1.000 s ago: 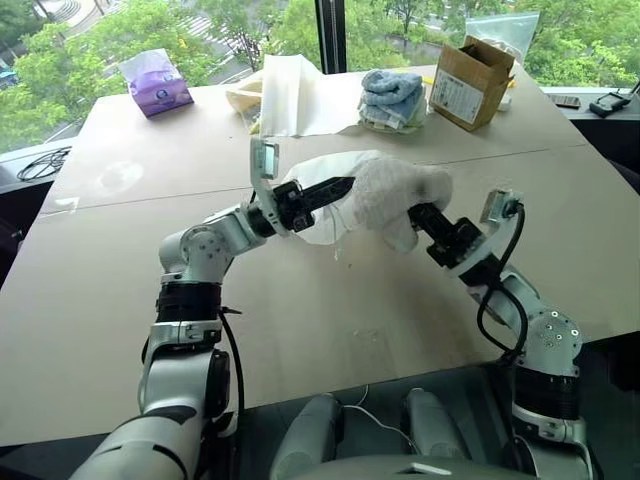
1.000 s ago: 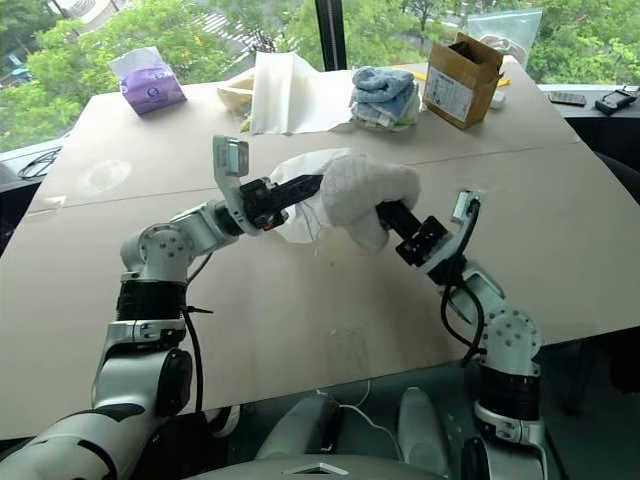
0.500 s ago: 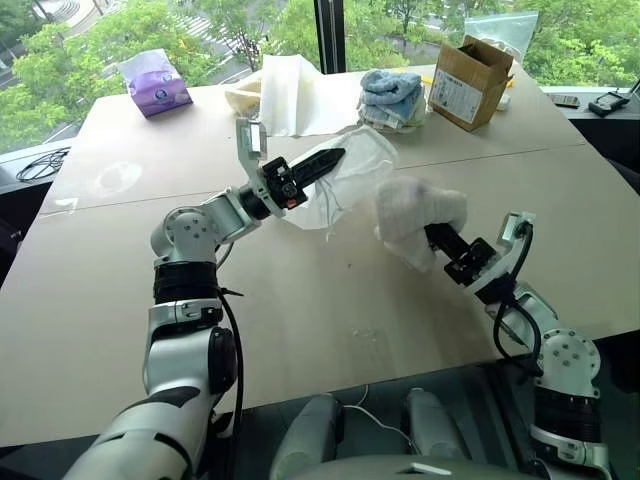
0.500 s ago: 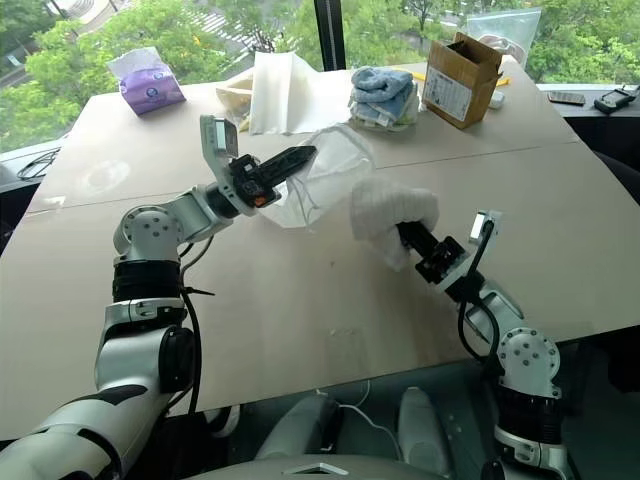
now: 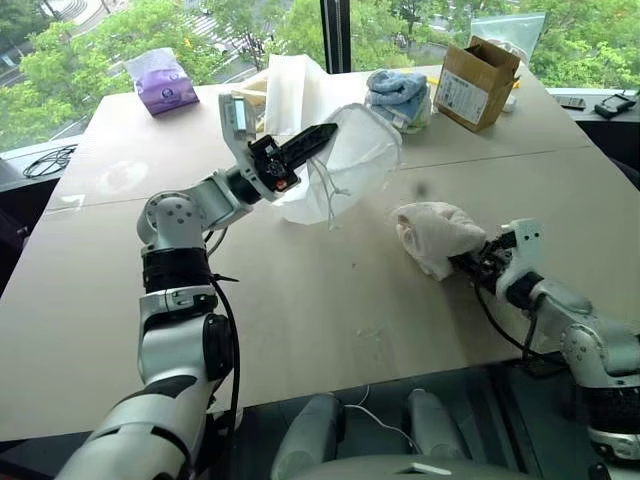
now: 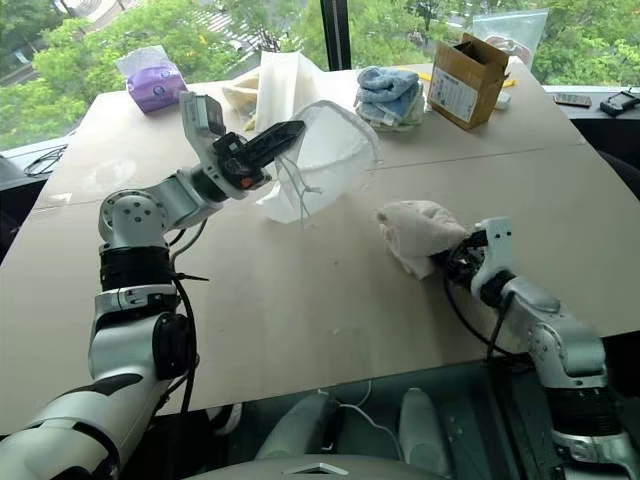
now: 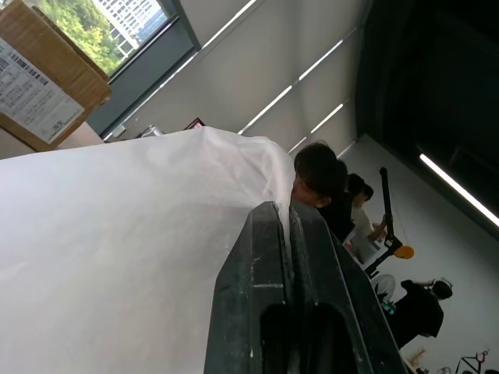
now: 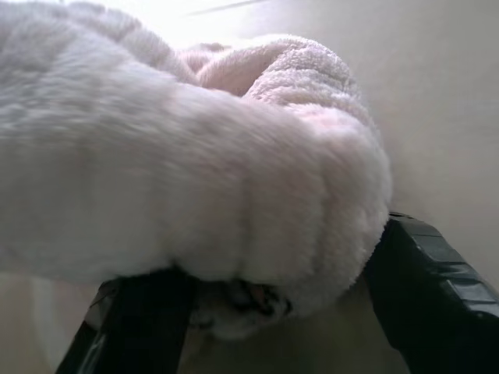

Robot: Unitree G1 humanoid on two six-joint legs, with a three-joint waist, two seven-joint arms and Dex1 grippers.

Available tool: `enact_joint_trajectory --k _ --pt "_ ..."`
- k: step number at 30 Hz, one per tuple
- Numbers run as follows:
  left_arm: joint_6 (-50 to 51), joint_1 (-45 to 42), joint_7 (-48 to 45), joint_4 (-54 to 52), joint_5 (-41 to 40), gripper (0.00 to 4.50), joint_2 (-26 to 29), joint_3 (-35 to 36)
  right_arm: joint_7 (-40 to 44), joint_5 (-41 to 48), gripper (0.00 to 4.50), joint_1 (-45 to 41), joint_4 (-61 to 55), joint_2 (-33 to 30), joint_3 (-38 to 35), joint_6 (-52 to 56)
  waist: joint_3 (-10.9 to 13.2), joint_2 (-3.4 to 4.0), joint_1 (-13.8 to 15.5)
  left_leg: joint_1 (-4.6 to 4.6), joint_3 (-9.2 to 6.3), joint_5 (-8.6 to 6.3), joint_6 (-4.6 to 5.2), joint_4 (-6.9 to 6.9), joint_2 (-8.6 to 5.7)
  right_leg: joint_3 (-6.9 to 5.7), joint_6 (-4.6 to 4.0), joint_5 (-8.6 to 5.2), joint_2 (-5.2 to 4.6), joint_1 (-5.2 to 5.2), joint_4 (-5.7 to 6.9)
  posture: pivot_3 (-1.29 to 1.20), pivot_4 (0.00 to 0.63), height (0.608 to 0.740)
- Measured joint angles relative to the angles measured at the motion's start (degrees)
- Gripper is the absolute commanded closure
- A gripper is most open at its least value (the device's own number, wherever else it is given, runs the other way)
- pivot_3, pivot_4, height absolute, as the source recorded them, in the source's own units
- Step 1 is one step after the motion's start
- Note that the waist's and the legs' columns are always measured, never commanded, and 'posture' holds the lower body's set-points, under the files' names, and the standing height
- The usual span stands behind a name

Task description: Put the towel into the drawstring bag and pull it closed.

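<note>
My left gripper (image 5: 318,136) is shut on the rim of the drawstring bag (image 5: 355,160) and holds it up above the table. The thin white pouch hangs from it with its mouth gaping and thin cords (image 5: 325,195) dangling. In the left wrist view the shut fingers (image 7: 284,226) pinch the white fabric (image 7: 117,257). The towel (image 5: 435,230), cream-white and crumpled, lies on the table to the right of the bag and apart from it. My right gripper (image 5: 470,262) sits low at the towel's near end, open. In the right wrist view its fingers (image 8: 421,288) stand wide on either side of the cloth (image 8: 234,156).
At the table's far side stand a purple tissue pack (image 5: 165,85), a white folded sheet (image 5: 290,90), light-blue folded towels (image 5: 397,92) and a cardboard box (image 5: 475,80) with a clear plastic bag (image 5: 505,30) behind it. People (image 7: 320,175) show in the left wrist view's background.
My right gripper has swung down and to the right with the towel, set it on the table and opened. My left gripper has lifted the bag a little higher.
</note>
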Motion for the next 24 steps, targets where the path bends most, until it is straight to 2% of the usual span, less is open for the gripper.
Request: enact_joint_trajectory --k 2,5,7,9,12,16,20,24 --pt "-0.03 -0.03 -0.59 0.00 0.33 4.50 0.44 -0.02 2.26 -1.87 1.50 2.16 -2.03 -4.83 -1.57 0.39 0.02 -0.04 -0.19 0.04 0.01 0.00 -0.01 -0.01 0.07 -0.01 0.00 0.00 0.04 0.05 0.01 0.00 0.150 0.740" --pt "-0.05 -0.14 -1.32 0.00 0.94 4.50 0.43 -0.85 4.25 -1.76 1.50 2.46 -5.28 -8.47 -4.33 2.37 0.03 -0.01 -0.43 0.06 0.11 0.00 0.00 -0.01 0.11 0.08 0.00 0.00 0.02 0.04 0.04 0.00 0.150 0.740" --pt "-0.07 -0.24 -2.00 0.01 1.20 4.50 0.61 -1.53 5.27 -1.63 1.50 0.62 -7.85 -11.60 -5.83 4.21 0.05 -0.05 -0.44 0.06 0.13 0.00 0.00 0.00 0.10 0.09 0.00 0.00 0.02 0.05 0.02 0.00 0.150 0.740" --pt "-0.11 -0.39 -2.88 0.02 2.00 4.50 0.79 -2.17 5.33 -1.18 1.50 -5.12 -10.08 -12.97 -7.75 5.69 0.05 -0.05 -0.42 0.06 0.11 0.00 0.00 0.00 0.11 0.06 0.00 0.00 0.02 0.06 0.01 0.00 0.150 0.740" --pt "-0.19 -0.63 -3.48 0.10 2.25 4.50 0.96 -2.33 5.25 0.21 1.50 -14.18 -11.66 -11.88 -7.92 6.76 0.09 -0.11 -0.15 0.03 0.02 0.00 -0.01 -0.03 0.14 -0.02 -0.01 0.00 0.01 0.04 0.00 0.00 0.150 0.740" --pt "-0.16 -0.85 -4.09 0.14 2.65 4.50 1.21 -2.43 5.81 3.01 1.50 -25.76 -11.70 -4.34 -3.39 7.67 0.10 -0.14 -0.20 -0.04 0.02 0.00 0.00 -0.03 0.13 -0.02 -0.01 0.01 -0.03 0.02 -0.11 0.00 0.150 0.740" --pt "-0.15 -0.86 -4.45 0.09 2.87 4.50 1.27 -3.01 9.83 0.13 1.50 -31.44 -9.20 -2.05 5.81 6.53 0.11 -0.15 -0.07 -0.10 -0.06 -0.01 0.00 -0.03 0.10 -0.13 -0.01 0.01 -0.04 -0.01 -0.18 0.00 0.150 0.740" --pt "-0.15 -0.76 -4.80 0.08 3.10 4.50 1.67 -3.30 13.46 -3.22 1.50 -34.60 -5.97 -0.95 10.88 5.39 0.12 -0.16 -0.17 -0.16 -0.09 0.00 0.00 -0.03 0.08 -0.17 -0.01 0.01 -0.06 -0.04 -0.21 0.00 0.150 0.740"
